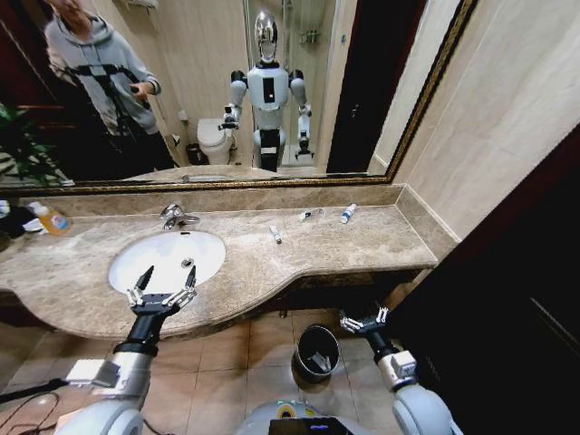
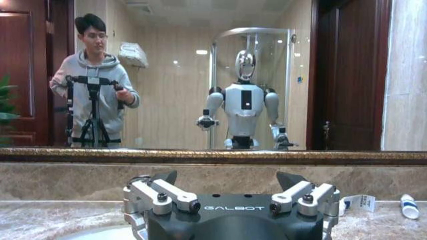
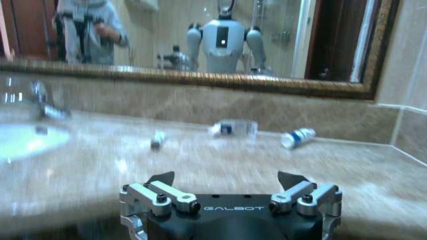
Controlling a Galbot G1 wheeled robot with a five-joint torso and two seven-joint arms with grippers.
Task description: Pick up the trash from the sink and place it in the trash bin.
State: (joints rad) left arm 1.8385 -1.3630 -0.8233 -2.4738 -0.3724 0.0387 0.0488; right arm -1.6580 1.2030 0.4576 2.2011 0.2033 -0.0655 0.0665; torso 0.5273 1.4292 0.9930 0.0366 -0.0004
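Note:
The white oval sink [image 1: 145, 263] is set in the brown marble counter, with a chrome drain [image 1: 188, 263] in the bowl. My left gripper [image 1: 161, 285] hovers open over the sink's front rim. Trash lies on the counter to the sink's right: a small white tube [image 1: 275, 234], a clear wrapper [image 1: 311, 215] and a blue-capped white bottle [image 1: 348, 213]. The right wrist view shows the tube [image 3: 157, 138], the wrapper [image 3: 233, 128] and the bottle [image 3: 297, 137]. My right gripper [image 1: 364, 319] is open in front of the counter edge, a little above the counter top's height, just right of the black trash bin [image 1: 317, 352] on the floor.
A chrome faucet [image 1: 172, 216] stands behind the sink. A bottle of orange liquid [image 1: 50, 219] sits at the counter's far left. A framed mirror [image 1: 272, 91] backs the counter. A dark door [image 1: 526, 299] stands close on the right.

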